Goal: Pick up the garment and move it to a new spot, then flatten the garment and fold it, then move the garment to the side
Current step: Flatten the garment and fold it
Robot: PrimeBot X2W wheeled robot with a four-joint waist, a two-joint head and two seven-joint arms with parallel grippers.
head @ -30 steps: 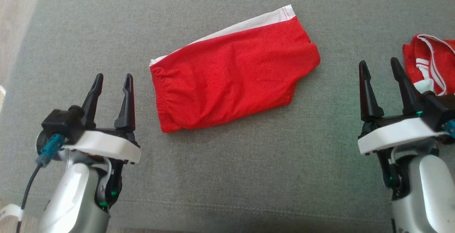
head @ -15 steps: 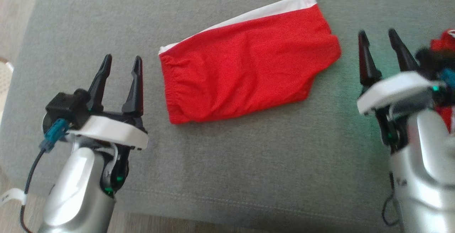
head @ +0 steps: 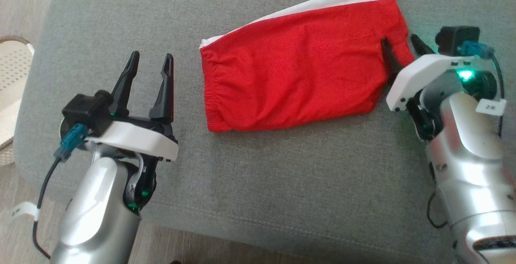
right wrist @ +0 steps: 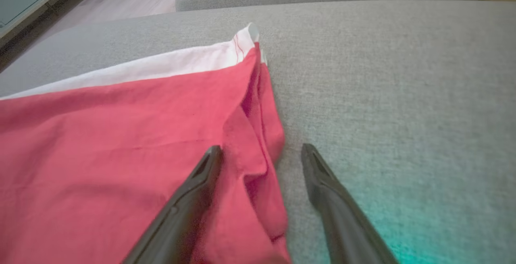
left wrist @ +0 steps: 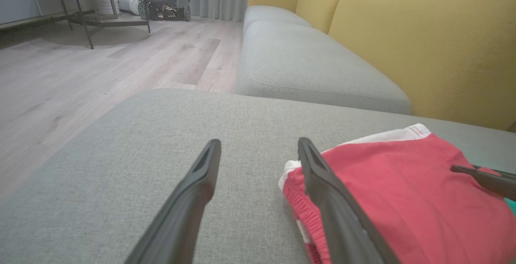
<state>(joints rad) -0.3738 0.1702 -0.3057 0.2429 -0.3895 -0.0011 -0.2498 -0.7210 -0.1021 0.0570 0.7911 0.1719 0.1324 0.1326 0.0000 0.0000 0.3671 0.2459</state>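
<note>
Standing open, the right gripper (head: 400, 40) has an edge of the red garment (head: 294, 82) between its jaws, while the left gripper (head: 152, 56) gapes empty just beside it.

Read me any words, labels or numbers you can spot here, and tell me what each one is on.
Right-arm tag, white, on the silver right arm: dark marks, too blurred to read.
Cable tag, white, on the left arm's black cable: marks too small to read.
Red garment: no print or label showing.
No text here can be read with confidence.
</note>
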